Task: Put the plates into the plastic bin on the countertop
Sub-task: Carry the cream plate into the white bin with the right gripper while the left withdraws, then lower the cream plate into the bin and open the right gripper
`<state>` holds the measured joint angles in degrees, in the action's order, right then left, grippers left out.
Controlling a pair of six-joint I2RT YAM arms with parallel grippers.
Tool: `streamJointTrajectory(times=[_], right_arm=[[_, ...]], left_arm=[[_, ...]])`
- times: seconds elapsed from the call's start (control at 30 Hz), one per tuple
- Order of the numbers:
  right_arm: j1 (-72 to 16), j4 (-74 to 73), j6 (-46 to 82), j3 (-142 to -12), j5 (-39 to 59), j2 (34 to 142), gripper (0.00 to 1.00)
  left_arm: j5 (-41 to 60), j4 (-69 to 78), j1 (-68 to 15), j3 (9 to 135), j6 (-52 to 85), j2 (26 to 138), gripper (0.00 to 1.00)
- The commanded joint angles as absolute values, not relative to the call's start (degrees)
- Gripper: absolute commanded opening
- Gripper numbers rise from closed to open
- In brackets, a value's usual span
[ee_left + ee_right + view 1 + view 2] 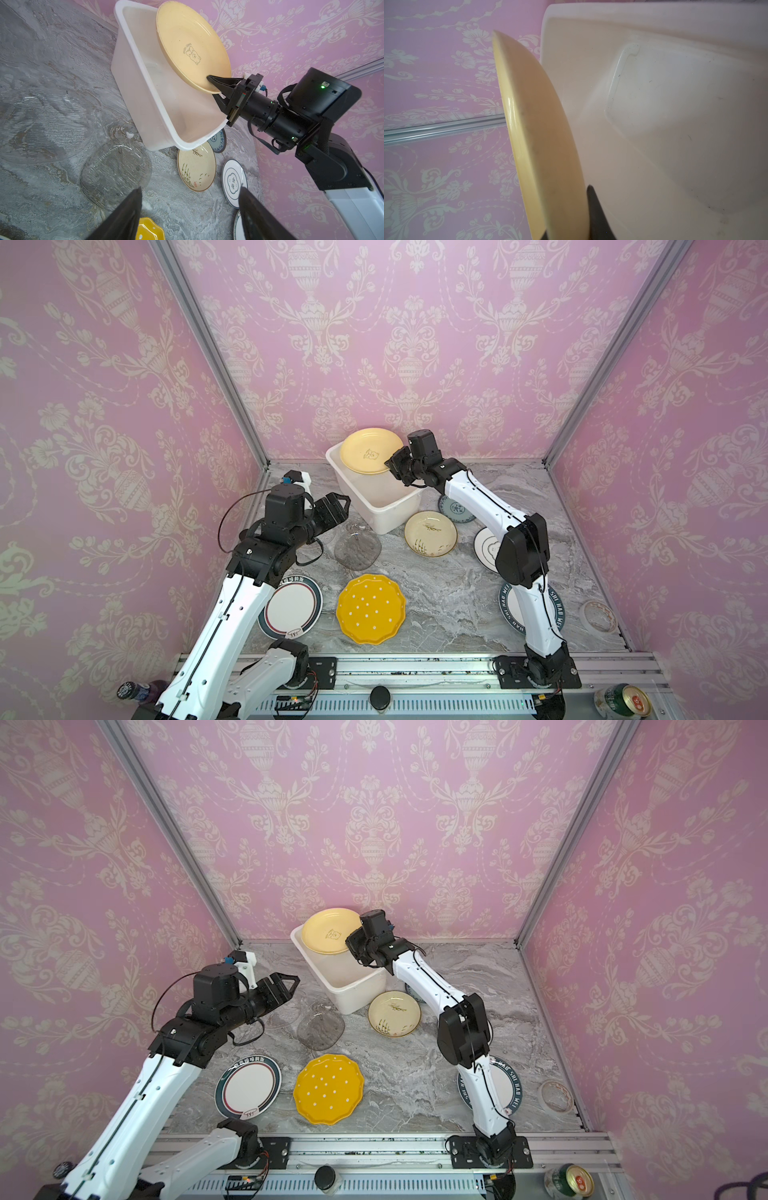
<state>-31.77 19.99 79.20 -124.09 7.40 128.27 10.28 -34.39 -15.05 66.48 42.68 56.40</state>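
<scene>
Pale yellow plate (365, 450) tilted over the plastic bin (395, 516)
Right claw (211, 84) clamps its rim; left claw (345, 509) hangs empty, jaws apart.

Bin (390, 516) at 12 o'clock on desk (449, 593), bear-print plate (370, 450) above its far end; glass plate (357, 549) centre; scalloped plate (370, 610) 6 o'clock.

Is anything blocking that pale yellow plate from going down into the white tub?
Nothing visible does. The right hand grips the pale yellow plate by its rim, tilted over the far end of the plastic bin, whose inside looks empty. The left hand hangs open beside the bin, not over it.
</scene>
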Motion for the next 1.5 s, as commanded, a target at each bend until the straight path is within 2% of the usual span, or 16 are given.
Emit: streamJointTrajectory(times=[0.0,0.37,0.67,1.2,1.47], right_arm=[[-32.6,17.0,81.3,-128.8,2.1,130.7,0.1],[-34.5,21.6,82.7,-138.0,-5.9,139.4,0.09],[-35.4,26.4,80.7,-138.3,-6.3,141.6,0.09],[-36.1,28.4,78.5,-139.1,-5.6,146.6,0.16],[-36.3,29.6,77.0,-140.1,-5.3,149.0,0.23]], left_arm=[[12.4,-35.3,-14.0,65.8,41.1,57.0,0.75],[15.3,-34.6,-11.7,62.7,41.7,56.6,0.75],[17.4,-35.2,-9.6,61.9,40.7,56.4,0.75],[19.8,-36.8,-7.8,59.3,40.3,54.3,0.75],[20.0,-36.7,-7.2,58.0,40.4,54.3,0.75]])
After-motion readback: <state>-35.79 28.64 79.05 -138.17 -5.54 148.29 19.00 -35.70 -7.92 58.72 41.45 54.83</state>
